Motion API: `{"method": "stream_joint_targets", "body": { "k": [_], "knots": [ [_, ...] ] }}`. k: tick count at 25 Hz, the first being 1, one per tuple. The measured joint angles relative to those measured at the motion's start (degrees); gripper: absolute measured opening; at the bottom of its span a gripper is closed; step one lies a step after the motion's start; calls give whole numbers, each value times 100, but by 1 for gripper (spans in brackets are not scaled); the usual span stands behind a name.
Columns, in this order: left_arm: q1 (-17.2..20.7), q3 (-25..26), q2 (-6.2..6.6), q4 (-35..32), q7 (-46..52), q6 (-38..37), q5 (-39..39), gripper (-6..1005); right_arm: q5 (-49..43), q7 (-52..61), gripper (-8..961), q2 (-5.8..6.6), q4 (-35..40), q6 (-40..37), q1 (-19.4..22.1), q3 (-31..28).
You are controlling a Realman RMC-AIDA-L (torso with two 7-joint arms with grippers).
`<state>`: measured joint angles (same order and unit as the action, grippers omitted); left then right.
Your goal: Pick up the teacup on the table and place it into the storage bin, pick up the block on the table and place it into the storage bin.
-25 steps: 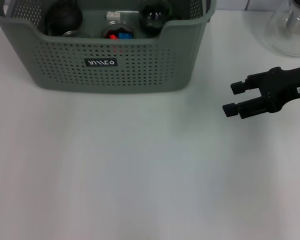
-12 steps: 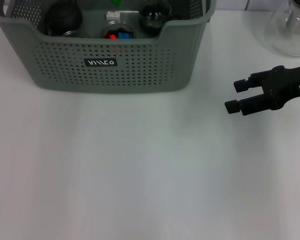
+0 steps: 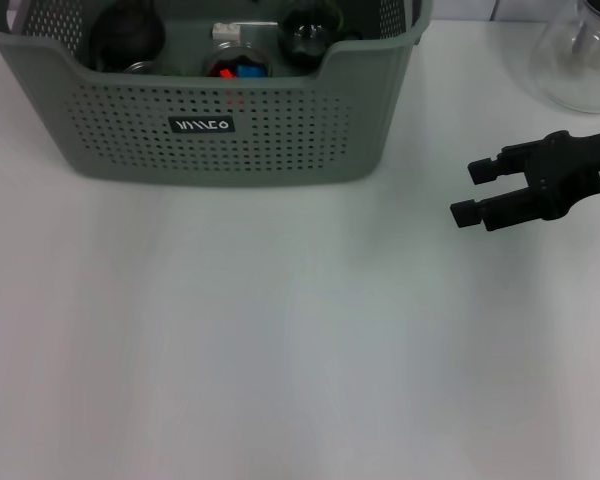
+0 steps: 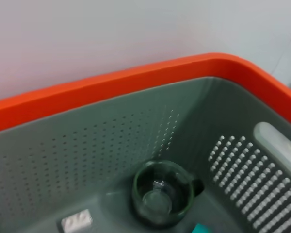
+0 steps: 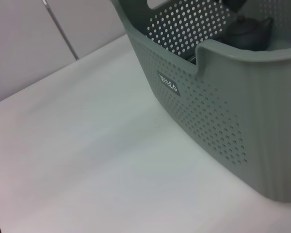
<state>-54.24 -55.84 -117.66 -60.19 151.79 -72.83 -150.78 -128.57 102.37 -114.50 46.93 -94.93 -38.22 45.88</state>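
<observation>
Item: storage bin (image 3: 270, 150), large grey-green perforated plastic basket, dipped front rim, black label with white lettering; sits at the far left of the white counter (image 3: 280, 340).

Contents, as I read them: small dark glass teacup (image 4: 162, 194) with handle, upright on the bin floor near a corner; red and blue block pieces (image 3: 237, 70) in a round clear dish behind the front dip; dark round vessels (image 3: 127, 35) to either side. I judge both placements done.

Right pincer (image 3: 467, 192): black, over the bare counter well right of the bin, fingers (image 3: 464, 213) apart at a moderate gap, holding nothing.

Left pincer: not seen; its wrist camera looks down into the bin, so I cannot tell its state.

Clear glass flask (image 3: 580, 60): far right corner, near the right arm.

Handling note: I lower the left arm over the bin as its pincer opens, holding the right still over the counter.
</observation>
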Motion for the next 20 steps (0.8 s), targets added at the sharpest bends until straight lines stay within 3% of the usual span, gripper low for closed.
{"method": "stream_joint_targets", "body": {
  "k": [4,7,9,14,18,20],
  "knots": [
    [669,406,-85,-1271,-352,-539,759,554,24,-34,836,13,18,-2,19,-3],
    [1371,863,-126,-2130,-804,-1140,2079,690,54,-114,836,15,39,-65,31,-67],
    [1866,1136,-144,-2410,-1183,-1545,3085,712,93,-239,836,15,20,-145,35,-140],
    [2918,1456,-313,-2205,-2590,-2618,5013,766,348,-650,836,-4,-16,-365,81,-303],
    [3301,1478,-557,-1504,-3917,-3480,5180,809,643,-1038,836,-78,-53,-484,121,-344],
    [3376,1450,-611,-1066,-4457,-3678,4961,845,786,-1254,836,-124,-165,-509,126,-342]
  ]
}}
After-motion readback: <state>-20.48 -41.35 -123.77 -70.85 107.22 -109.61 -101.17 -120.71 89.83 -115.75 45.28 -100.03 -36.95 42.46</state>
